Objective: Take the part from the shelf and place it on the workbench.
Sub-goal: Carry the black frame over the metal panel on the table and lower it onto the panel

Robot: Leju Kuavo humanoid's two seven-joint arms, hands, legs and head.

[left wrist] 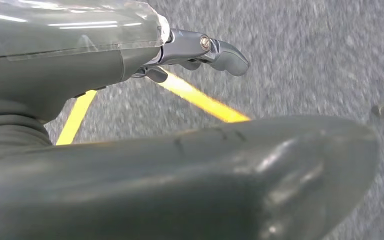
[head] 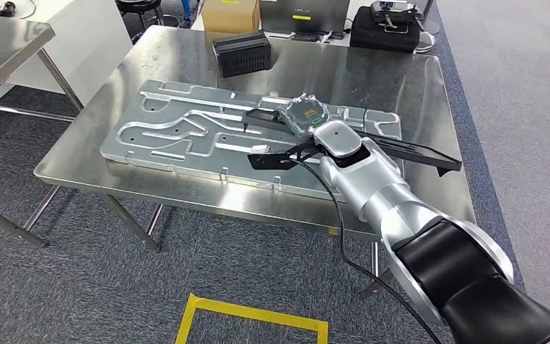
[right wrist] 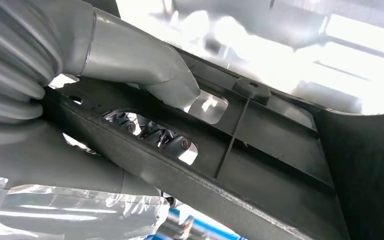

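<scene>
The part point(head: 415, 150) is a long, flat black plastic frame with cut-out openings. My right hand point(head: 304, 115), wrapped in clear film, grips it left of its middle, low over the ribbed aluminium plate point(head: 179, 136) on the steel workbench point(head: 186, 72). One end of the part reaches toward the bench's right edge. Whether it touches the plate I cannot tell. Close up, the thumb point(right wrist: 145, 65) presses on the black part point(right wrist: 260, 150), and fingers show through one opening. My left hand point(left wrist: 155, 175) hangs over the carpet with nothing in it, its fingers apart.
A black ribbed box point(head: 242, 54) stands at the back of the bench. Beyond it are a cardboard box point(head: 230, 14) and a black bag point(head: 383, 29). Another steel table point(head: 0, 43) stands at far left. Yellow floor tape point(head: 251, 315) marks the carpet in front.
</scene>
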